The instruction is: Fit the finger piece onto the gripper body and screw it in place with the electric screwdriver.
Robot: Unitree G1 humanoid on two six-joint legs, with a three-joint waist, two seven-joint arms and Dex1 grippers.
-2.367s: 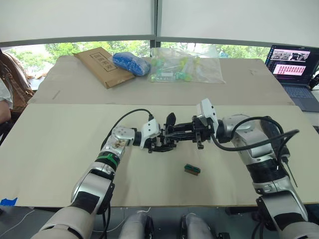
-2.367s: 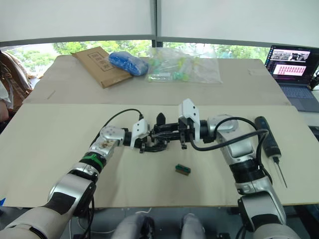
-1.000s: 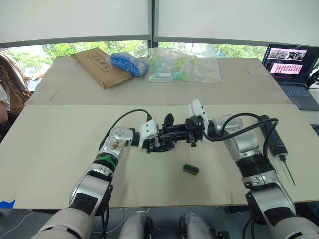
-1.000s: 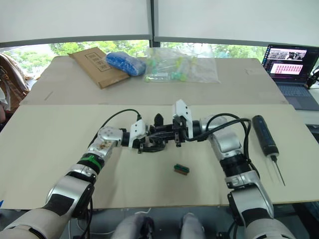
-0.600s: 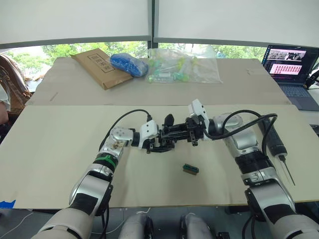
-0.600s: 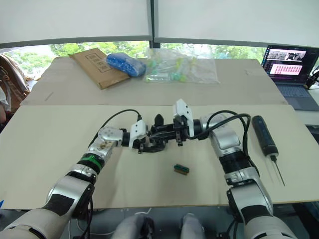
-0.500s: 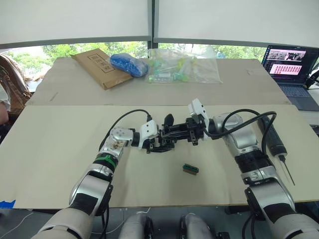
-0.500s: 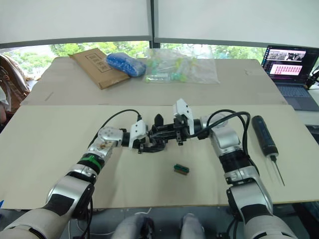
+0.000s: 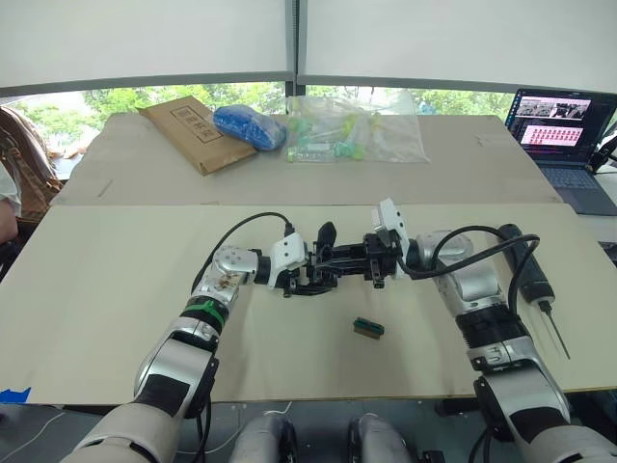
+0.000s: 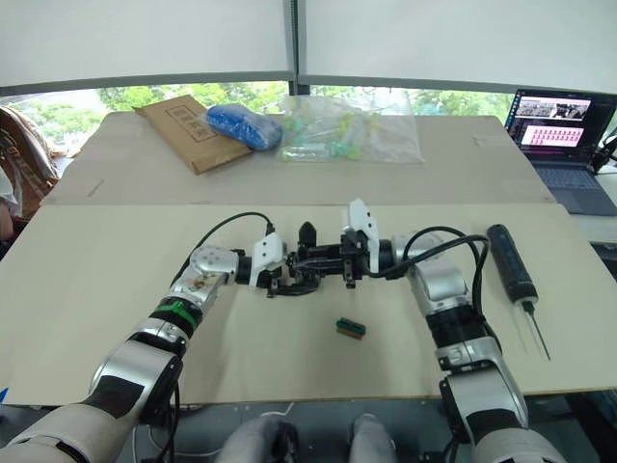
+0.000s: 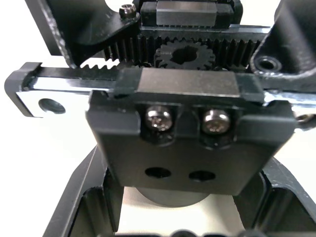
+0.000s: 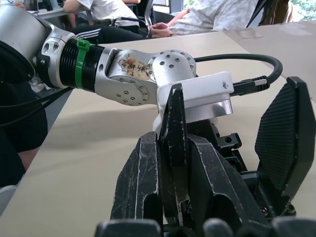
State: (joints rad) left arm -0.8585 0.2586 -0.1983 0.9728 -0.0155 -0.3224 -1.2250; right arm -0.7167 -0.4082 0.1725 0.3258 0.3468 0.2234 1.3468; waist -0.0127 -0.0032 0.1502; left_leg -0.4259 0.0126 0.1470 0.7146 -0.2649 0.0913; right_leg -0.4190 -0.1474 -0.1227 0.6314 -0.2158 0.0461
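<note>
Both tools grip: right tool (image 10: 333, 261) pinches the ribbed finger piece (image 12: 173, 148), left tool (image 9: 301, 275) seemingly clamps the toothed gripper body (image 11: 182, 108).

The gripper body (image 9: 310, 273) sits mid-table between the left gripper (image 9: 289, 265) and right gripper (image 9: 359, 263); a small green block (image 9: 368, 328) lies nearer, the electric screwdriver (image 9: 526, 269) far right, a laptop (image 9: 567, 145) behind

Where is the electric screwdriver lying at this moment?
In the right eye view, the electric screwdriver lies on the table at the robot's right, beyond its right arm, with the laptop further back.
</note>
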